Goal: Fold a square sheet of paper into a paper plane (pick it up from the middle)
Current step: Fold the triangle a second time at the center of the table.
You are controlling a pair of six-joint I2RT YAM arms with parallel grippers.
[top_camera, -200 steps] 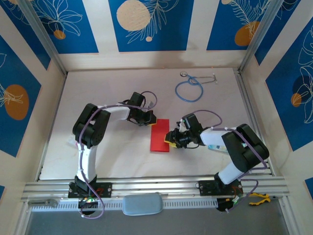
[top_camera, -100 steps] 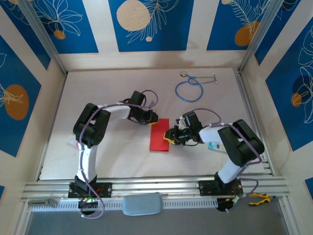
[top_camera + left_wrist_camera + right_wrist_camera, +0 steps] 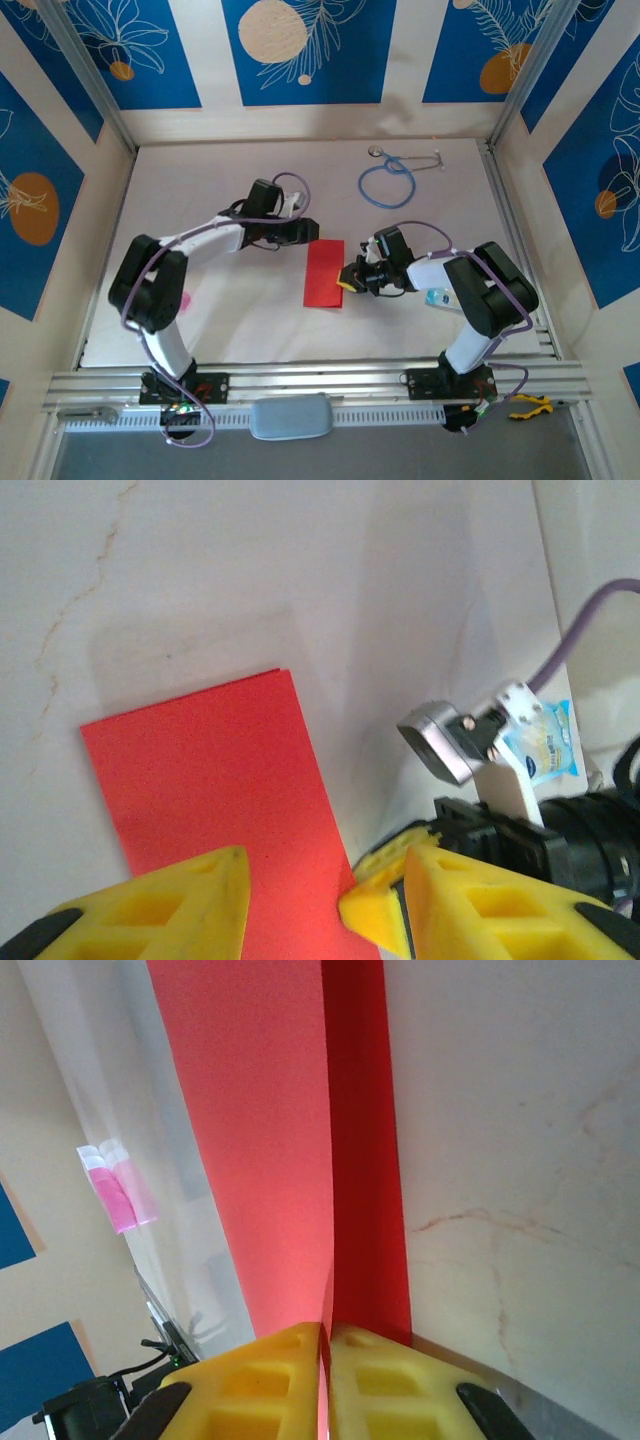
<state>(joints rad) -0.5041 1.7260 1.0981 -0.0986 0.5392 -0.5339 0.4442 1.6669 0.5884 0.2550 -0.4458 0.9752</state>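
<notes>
My R gripper [image 3: 346,281] is pinching the paper [image 3: 324,272]. Fingers [image 3: 285,1365] are pressed together on its R long edge, w/ the top layer raised a bit off the darker one under it. The paper is folded to a narrow strip & lies mid-table [image 3: 220,310], btw my two arms. My L gripper [image 3: 304,231] is spread wide just by the strip's far end; can't tell if it's touching. Stethoscope [image 3: 386,184] sits well apart, toward the back.
</notes>
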